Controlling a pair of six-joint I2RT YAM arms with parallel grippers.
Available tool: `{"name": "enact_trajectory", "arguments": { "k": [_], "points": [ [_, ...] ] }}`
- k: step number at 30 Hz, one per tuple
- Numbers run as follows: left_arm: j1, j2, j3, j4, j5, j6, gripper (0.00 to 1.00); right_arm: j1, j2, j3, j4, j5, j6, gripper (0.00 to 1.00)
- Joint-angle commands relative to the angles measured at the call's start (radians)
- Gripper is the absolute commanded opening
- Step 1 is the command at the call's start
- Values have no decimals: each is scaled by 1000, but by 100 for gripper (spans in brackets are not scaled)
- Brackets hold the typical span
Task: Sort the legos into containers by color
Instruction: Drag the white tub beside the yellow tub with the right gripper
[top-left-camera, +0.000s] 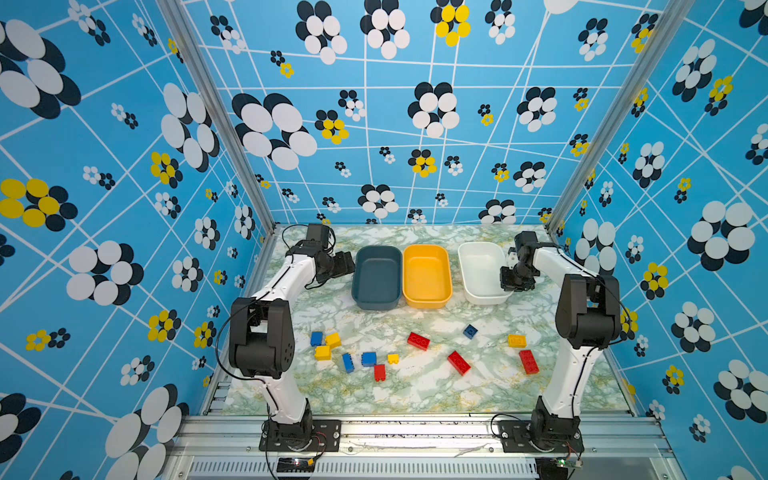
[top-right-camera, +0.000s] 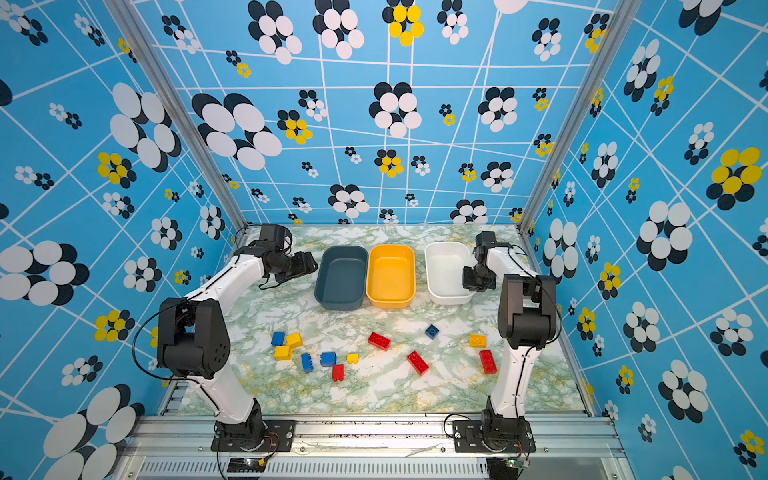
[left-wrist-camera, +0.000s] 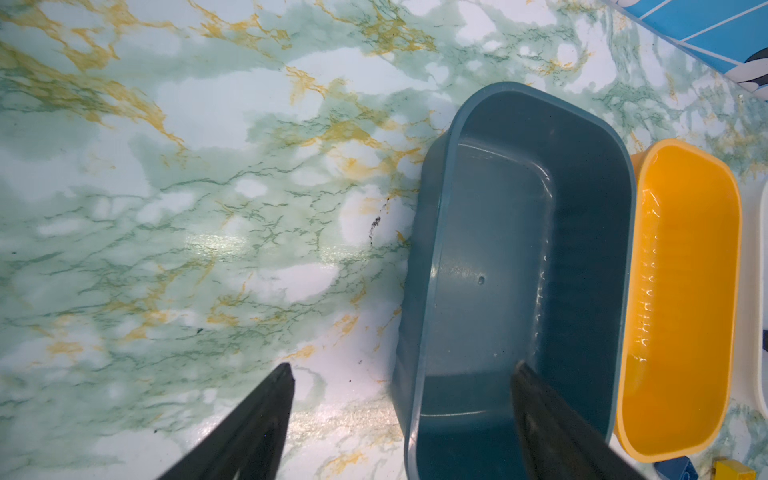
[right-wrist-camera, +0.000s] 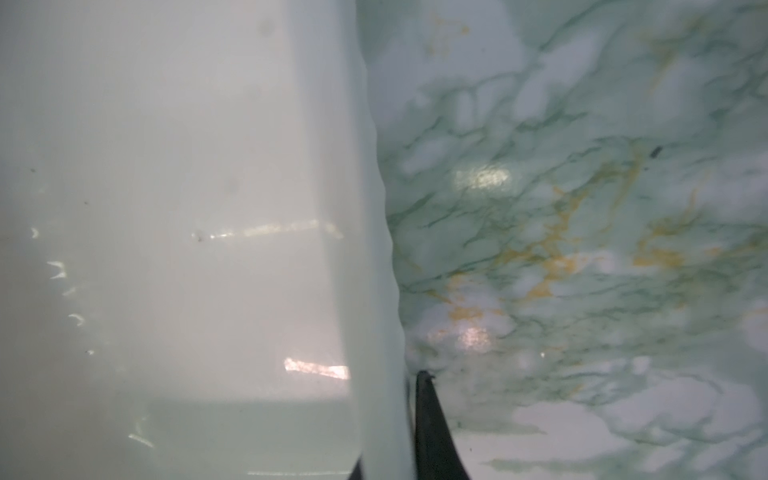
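Note:
Three empty containers stand in a row at the back: teal-blue (top-left-camera: 376, 278), yellow-orange (top-left-camera: 427, 276) and white (top-left-camera: 482, 270). Red, blue and yellow legos lie scattered on the marble table in front, among them a red one (top-left-camera: 418, 340), a blue one (top-left-camera: 470, 331) and a yellow one (top-left-camera: 516, 340). My left gripper (top-left-camera: 347, 264) is open at the teal container's left side. In the left wrist view, one finger is over the table and the other over the teal container's inside (left-wrist-camera: 498, 249). My right gripper (right-wrist-camera: 390, 415) is shut on the white container's right wall (right-wrist-camera: 374, 249).
A cluster of blue (top-left-camera: 316, 338) and yellow (top-left-camera: 323, 353) legos lies near the left arm's elbow. A long red lego (top-left-camera: 528, 361) lies close to the right arm. Patterned walls enclose the table on three sides, and a metal rail runs along the front edge.

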Motion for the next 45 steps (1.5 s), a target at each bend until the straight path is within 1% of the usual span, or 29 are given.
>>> {"name": "enact_trajectory", "arguments": {
  "k": [1, 5, 22, 34, 39, 40, 41, 45],
  "points": [
    [5, -41, -20, 16, 11, -10, 83, 16, -49, -45, 16, -33, 40, 3],
    [2, -43, -26, 19, 10, -11, 83, 32, -65, -76, 25, -43, 62, 4],
    [-7, -50, -42, 28, 1, -19, 84, 78, -66, -96, 28, -57, 114, 5],
    [-8, -49, -43, 31, 5, -18, 84, 95, -84, -110, 24, -53, 140, 8],
    [-9, -60, -54, 31, 4, -15, 84, 95, -106, -111, 23, -28, 147, 15],
    [-9, -63, -57, 32, 4, -14, 84, 95, -111, -109, 23, -27, 149, 18],
    [-8, -67, -60, 32, 4, -13, 84, 95, -114, -108, 24, -27, 152, 25],
    [-6, -76, -70, 34, 3, -11, 84, 95, -131, -105, 25, -27, 163, 33]
  ]
}}
